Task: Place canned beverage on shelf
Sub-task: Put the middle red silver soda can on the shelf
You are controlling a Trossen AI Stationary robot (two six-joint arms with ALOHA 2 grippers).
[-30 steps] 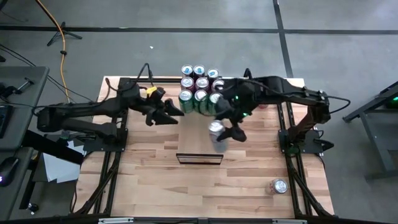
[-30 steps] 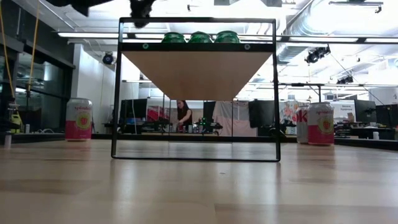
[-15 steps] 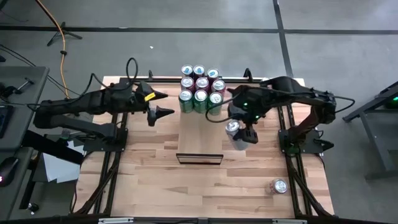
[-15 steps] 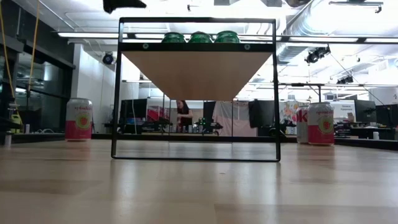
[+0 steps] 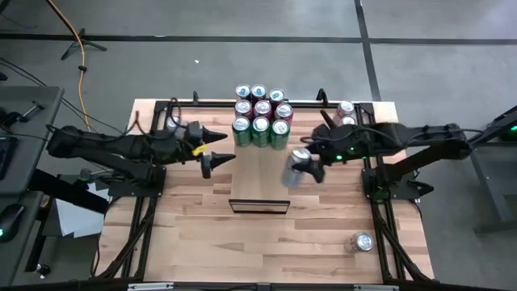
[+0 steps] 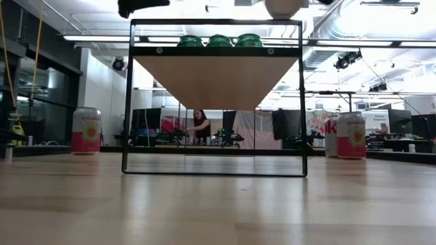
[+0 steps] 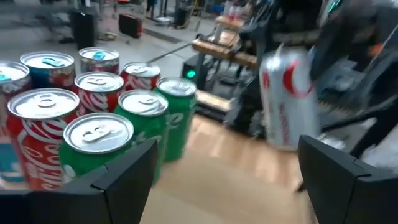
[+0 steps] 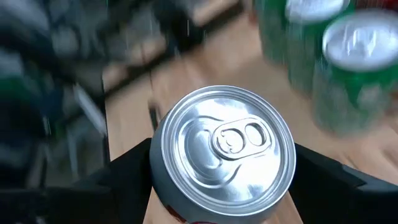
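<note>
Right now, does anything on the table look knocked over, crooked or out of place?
One thing: a silver can sits alone near the table's front right corner, far from the nine cans grouped on the pale wooden shelf. I cannot tell whether it stands or lies. The right claw holds a silver-and-red can over the shelf's right edge.

I count nine round metal cans on the one long pale wooden shelf (image 5: 258, 174): three green cans (image 5: 260, 129), three red cans (image 5: 262, 107) and three blue-topped cans (image 5: 258, 92). There are at least two silver aluminium cans (image 5: 297, 166). Three pink cans (image 6: 86, 129) stand on the table.
</note>
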